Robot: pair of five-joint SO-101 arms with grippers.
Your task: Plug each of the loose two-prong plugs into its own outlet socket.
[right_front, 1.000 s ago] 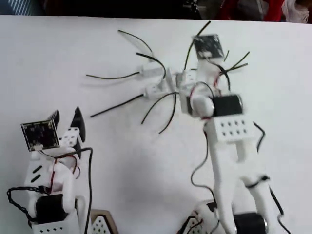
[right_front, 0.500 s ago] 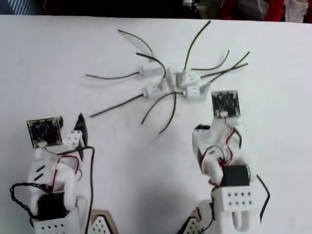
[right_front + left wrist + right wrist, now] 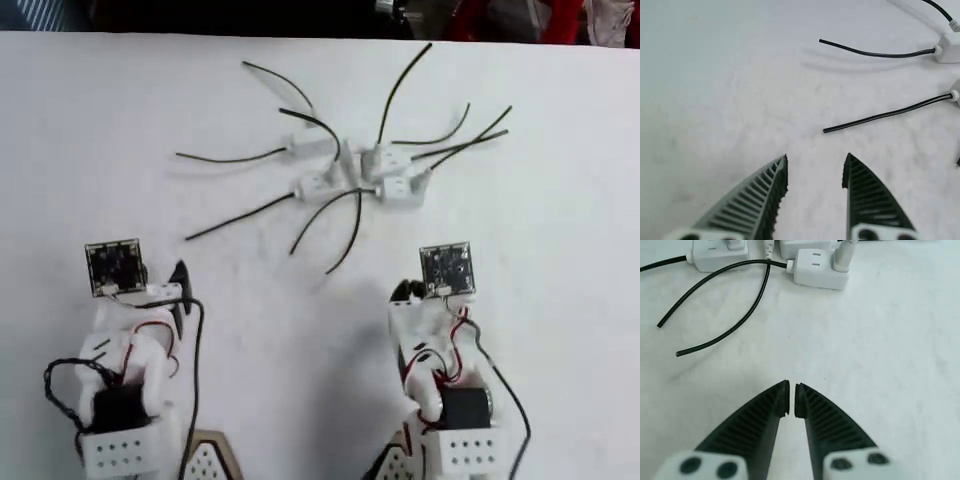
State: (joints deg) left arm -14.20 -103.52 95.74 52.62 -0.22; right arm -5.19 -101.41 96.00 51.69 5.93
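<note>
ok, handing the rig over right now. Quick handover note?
Grippers: left gripper open and empty, over bare table. The right gripper is shut and empty, short of the sockets.
Things: sockets and plugs bunched at the table's far middle, black cords fanning out.
Done: at least one plug looks seated in a socket; the others I cannot confirm.
To do: check each socket and seat any plug that is loose.
</note>
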